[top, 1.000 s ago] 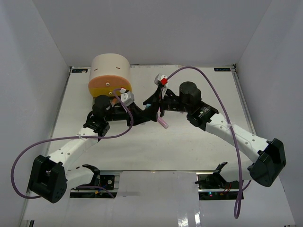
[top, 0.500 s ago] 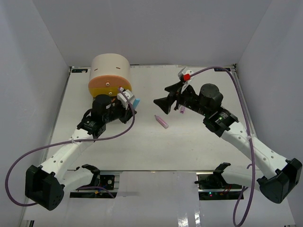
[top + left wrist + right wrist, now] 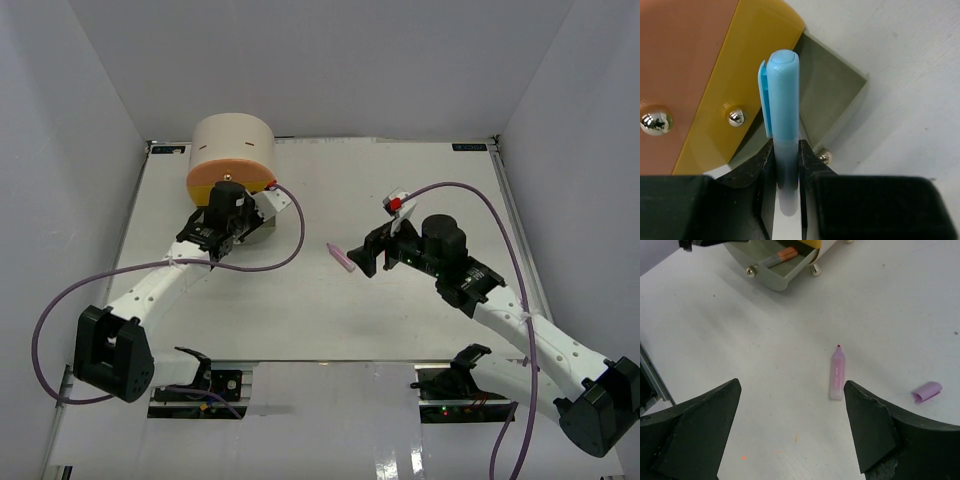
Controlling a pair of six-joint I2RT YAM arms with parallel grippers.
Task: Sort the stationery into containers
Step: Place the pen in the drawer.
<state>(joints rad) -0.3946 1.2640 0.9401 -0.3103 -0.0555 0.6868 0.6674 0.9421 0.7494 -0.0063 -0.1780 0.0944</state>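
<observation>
The left gripper [image 3: 786, 165] clamps a blue pen [image 3: 782, 100] over the open grey-green drawer [image 3: 830, 95]. The right gripper [image 3: 791, 390] gapes wide — a pink marker [image 3: 837, 375] lies on the table [image 3: 715, 330] ahead of it.

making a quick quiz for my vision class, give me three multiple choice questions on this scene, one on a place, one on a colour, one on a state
1. Where does the purple cap lie relative to the pink highlighter?
A) pushed onto its tip
B) on the table, apart from it
C) leaning against it, touching

2. What colour is the pen in the left gripper?
A) blue
B) yellow
C) green

3. How is the right gripper?
A) shut on the highlighter
B) shut on nothing
C) open

Answers:
1 B: the right wrist view shows the cap lying to one side of the uncapped highlighter, with bare table between them.
2 A: the left wrist view shows a light blue pen clamped between the fingers.
3 C: its fingers stand wide apart above the highlighter, touching nothing.
</observation>
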